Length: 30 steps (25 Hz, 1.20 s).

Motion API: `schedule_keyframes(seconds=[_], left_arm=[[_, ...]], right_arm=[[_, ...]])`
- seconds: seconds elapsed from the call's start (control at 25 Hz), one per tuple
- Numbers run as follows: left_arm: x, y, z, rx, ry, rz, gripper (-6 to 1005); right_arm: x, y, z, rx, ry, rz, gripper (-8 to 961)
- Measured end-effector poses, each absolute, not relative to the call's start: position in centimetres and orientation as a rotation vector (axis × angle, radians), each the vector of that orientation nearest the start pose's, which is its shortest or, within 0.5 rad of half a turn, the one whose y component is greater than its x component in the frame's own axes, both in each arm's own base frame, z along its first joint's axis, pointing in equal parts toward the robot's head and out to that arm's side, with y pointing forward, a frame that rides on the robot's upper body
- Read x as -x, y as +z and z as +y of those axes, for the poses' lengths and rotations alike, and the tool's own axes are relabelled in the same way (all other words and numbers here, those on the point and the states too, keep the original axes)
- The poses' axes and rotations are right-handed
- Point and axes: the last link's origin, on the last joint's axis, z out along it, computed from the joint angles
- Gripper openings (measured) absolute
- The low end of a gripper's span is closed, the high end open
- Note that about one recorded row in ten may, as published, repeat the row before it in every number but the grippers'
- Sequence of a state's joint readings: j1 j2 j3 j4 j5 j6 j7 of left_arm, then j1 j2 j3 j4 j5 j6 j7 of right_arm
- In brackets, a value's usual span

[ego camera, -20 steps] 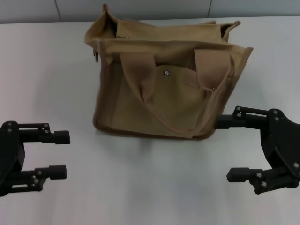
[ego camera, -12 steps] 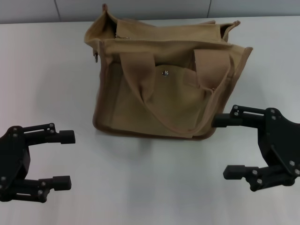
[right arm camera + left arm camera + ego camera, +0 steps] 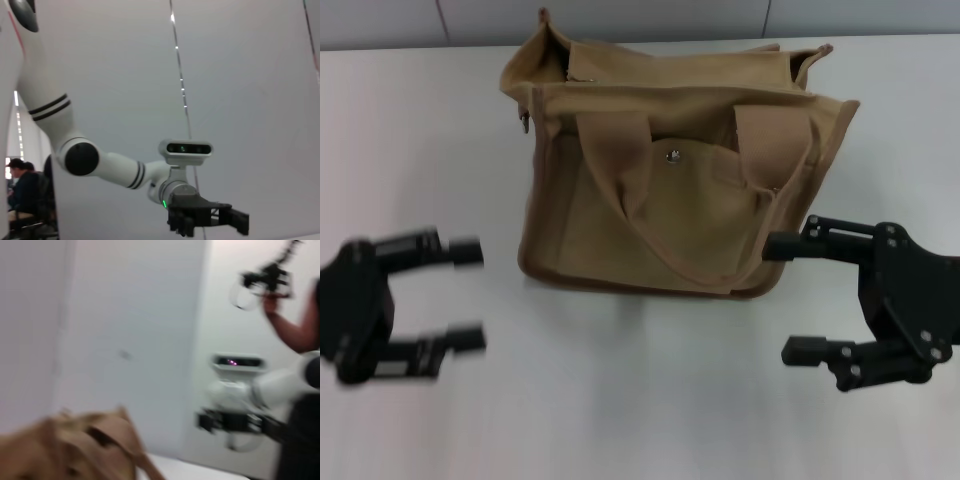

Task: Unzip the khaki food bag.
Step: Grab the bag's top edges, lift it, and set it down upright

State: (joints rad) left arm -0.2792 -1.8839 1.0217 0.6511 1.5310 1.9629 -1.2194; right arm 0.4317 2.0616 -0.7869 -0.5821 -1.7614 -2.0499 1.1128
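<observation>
- White matte tabletop fills the head view, grey wall panels along the far edge; nothing on it but the bag.
- Boxy khaki canvas food bag stands upright at centre-far, front face toward the robot. Two wide strap handles droop over the front pocket, silver snap on the pocket flap, tan piping along the base edge.
- Top of the bag looks slumped and folded; far corners stick up. Zipper line itself isn't clearly readable from here. A small metal bit hangs at the bag's far-left top corner: possibly the pull, can't confirm.
- Left gripper: near-left of the bag, apart from it, fingers spread wide, holding nothing. Motion-blurred.
- Right gripper: near-right, fingers spread wide, empty. Its farther finger sits just beside the bag's near-right bottom corner; contact not clear.
- Step: approach phase, my read. Neither arm has a grip, unzip not started.
- Next move calls for: one gripper pinning the bag body or top edge so it doesn't slide, the other getting up to the top to find the pull tab. Soft canvas will likely buckle under pull, so brace first.
</observation>
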Motion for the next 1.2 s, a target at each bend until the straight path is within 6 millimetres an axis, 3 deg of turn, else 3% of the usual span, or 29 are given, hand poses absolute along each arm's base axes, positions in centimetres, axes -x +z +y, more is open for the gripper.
schedule_keyframes(seconds=[0.2,0.36,0.48,0.56,0.88,1.2], left_arm=[[28.0,5.3,26.5,2.609,-1.116,-0.391,817],[27.2,2.7,29.4,2.474,-1.078,-0.463,805],[26.9,1.8,30.1,2.450,-1.078,-0.493,782],[26.0,0.1,31.2,2.477,-1.082,-0.533,766],[26.0,-1.1,32.1,2.427,-1.065,-0.529,704],[26.1,-1.2,31.7,2.420,-1.088,-0.515,371]], right_arm=[[-24.3,2.0,25.7,2.785,1.323,0.212,843],[-25.0,2.6,25.8,2.700,1.354,0.264,844],[-25.3,2.8,25.7,2.672,1.358,0.283,844],[-25.7,3.1,25.7,2.627,1.361,0.308,844],[-26.0,3.2,25.7,2.600,1.362,0.322,844],[-26.0,3.0,25.9,2.592,1.348,0.334,843]])
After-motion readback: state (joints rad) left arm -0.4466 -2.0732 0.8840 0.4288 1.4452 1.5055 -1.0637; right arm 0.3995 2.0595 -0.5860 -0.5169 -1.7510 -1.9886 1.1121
